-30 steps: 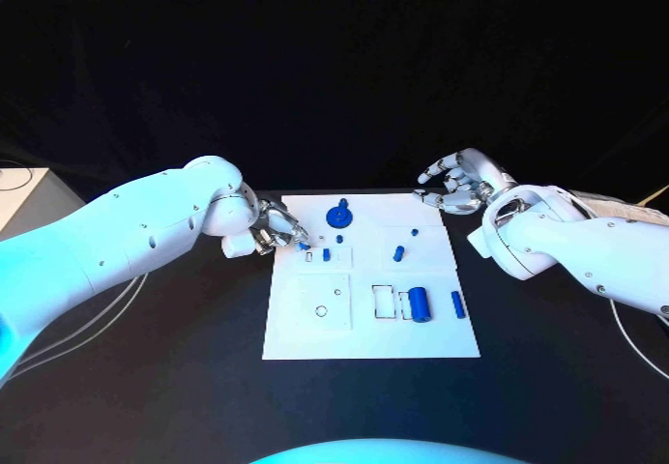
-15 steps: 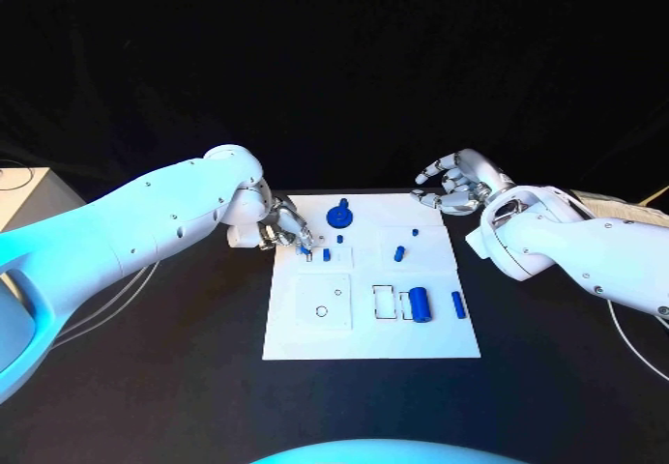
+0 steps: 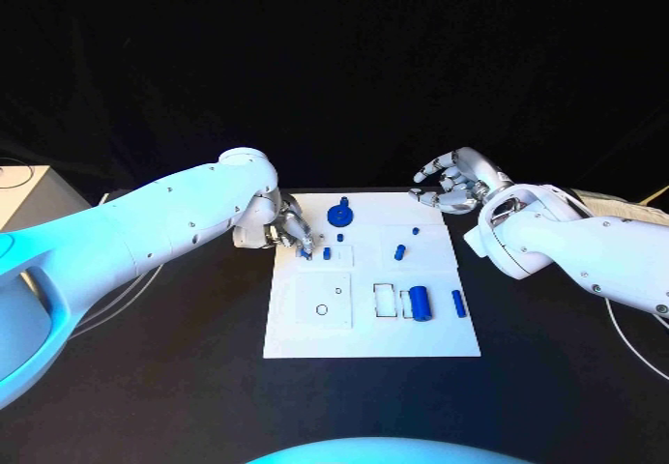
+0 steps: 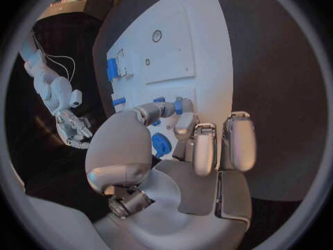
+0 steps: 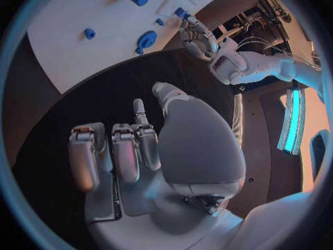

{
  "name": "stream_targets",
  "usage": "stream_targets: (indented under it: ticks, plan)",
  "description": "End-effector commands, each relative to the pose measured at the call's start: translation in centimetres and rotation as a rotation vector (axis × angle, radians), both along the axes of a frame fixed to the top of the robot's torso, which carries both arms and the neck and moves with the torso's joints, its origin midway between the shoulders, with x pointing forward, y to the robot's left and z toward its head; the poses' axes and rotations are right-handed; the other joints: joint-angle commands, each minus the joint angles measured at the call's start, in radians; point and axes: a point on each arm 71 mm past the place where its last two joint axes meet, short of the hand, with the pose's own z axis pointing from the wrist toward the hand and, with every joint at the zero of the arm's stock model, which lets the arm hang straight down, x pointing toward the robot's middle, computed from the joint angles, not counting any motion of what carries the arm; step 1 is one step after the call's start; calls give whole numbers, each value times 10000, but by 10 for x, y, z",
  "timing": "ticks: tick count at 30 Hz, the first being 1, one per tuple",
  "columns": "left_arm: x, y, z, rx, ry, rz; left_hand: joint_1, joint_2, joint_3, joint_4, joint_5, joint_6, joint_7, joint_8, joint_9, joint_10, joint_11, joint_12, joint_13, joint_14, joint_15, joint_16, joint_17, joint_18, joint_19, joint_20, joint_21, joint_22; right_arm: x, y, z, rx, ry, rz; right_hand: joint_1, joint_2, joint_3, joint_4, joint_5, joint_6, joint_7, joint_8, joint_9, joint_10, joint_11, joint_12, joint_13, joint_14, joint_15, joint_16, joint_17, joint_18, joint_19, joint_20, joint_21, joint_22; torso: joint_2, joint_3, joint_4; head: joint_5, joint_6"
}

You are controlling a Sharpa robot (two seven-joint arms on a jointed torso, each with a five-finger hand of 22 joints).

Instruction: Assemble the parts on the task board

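Observation:
The white task board (image 3: 369, 329) lies in the middle of the table. My left hand (image 3: 283, 230) is at its far left edge and pinches a small blue part (image 4: 179, 105) between thumb and finger, just above the board beside a short blue peg (image 3: 327, 254). A blue round knob (image 3: 341, 215) stands at the far edge, also seen as the knob (image 4: 161, 145). Another peg (image 3: 399, 253), a blue cylinder (image 3: 419, 303) and a blue bar (image 3: 457, 304) lie further right. My right hand (image 3: 449, 184) hovers off the board's far right corner, fingers curled in, holding nothing.
A square plate with a small hole (image 3: 324, 298) and a rectangular slot (image 3: 384, 301) sit in the board's near half. Black table (image 3: 167, 348) surrounds the board on all sides. A pale box (image 3: 21, 198) stands at the far left.
My left hand has moved down a little at the board's far left edge, carrying the small blue part. My right hand has hardly shifted.

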Motion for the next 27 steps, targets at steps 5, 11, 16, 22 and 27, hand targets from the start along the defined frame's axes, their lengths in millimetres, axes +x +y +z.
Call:
stream_targets:
  ticks: [5, 11, 16, 22, 27]
  plan:
    - [0, -3, 0, 256, 6, -497, 248, 58, 2071, -2267, 63, 276, -136, -143, -16, 82, -9, 56, 20, 1040, -60, 34, 2635, -1, 80, -17, 58, 438, 0, 3, 0, -113, -49, 164, -48, -55, 40, 2, 21, -68, -18, 50, 9, 536, -58, 32, 2229, 1006, -73, 33, 2564, -149, 942, -57, -50, 2407, 2, 1, -3, 8, -18]
    - [0, -6, -1, 205, 8, -577, 278, 53, 2026, -2258, 71, 295, -133, -180, -18, 85, -6, 56, 24, 1040, -57, 34, 2635, 0, 76, -15, 55, 434, 0, 4, 0, -111, -49, 180, -48, -55, 40, 2, 21, -68, -18, 50, 9, 536, -58, 32, 2229, 1006, -73, 33, 2564, -149, 942, -57, -50, 2407, 2, -6, -1, 6, -30]
    - [0, -8, -1, 198, 39, -636, 304, 47, 1990, -2251, 76, 308, -129, -213, -19, 77, -3, 46, 10, 1040, -54, 34, 2635, 1, 70, -13, 50, 429, 0, 4, 0, -112, -46, 184, -48, -55, 40, 2, 21, -68, -18, 50, 9, 536, -58, 32, 2229, 1006, -73, 33, 2564, -149, 942, -57, -50, 2407, -7, -1, 7, -2, -54]
    - [2, -8, 0, 147, -160, -490, 320, 49, 1971, -2243, 78, 315, -127, -230, -19, 83, -1, 50, 21, 1040, -52, 34, 2635, 2, 68, -12, 48, 426, 0, 4, 0, -112, -45, 189, -48, -55, 40, 2, 21, -68, -18, 50, 9, 536, -58, 32, 2229, 1006, -73, 33, 2564, -149, 942, -57, -50, 2407, -19, 0, 14, -7, -58]
    - [4, -8, 0, 123, -421, -290, 327, 53, 1957, -2232, 79, 320, -124, -242, -18, 85, 3, 51, 21, 1040, -51, 34, 2635, 1, 70, -11, 50, 430, -1, 4, 0, -113, -41, 198, -48, -55, 40, 2, 21, -68, -18, 50, 9, 536, -58, 32, 2229, 1006, -73, 33, 2564, -149, 942, -57, -50, 2407, -18, 1, 10, -13, -67]
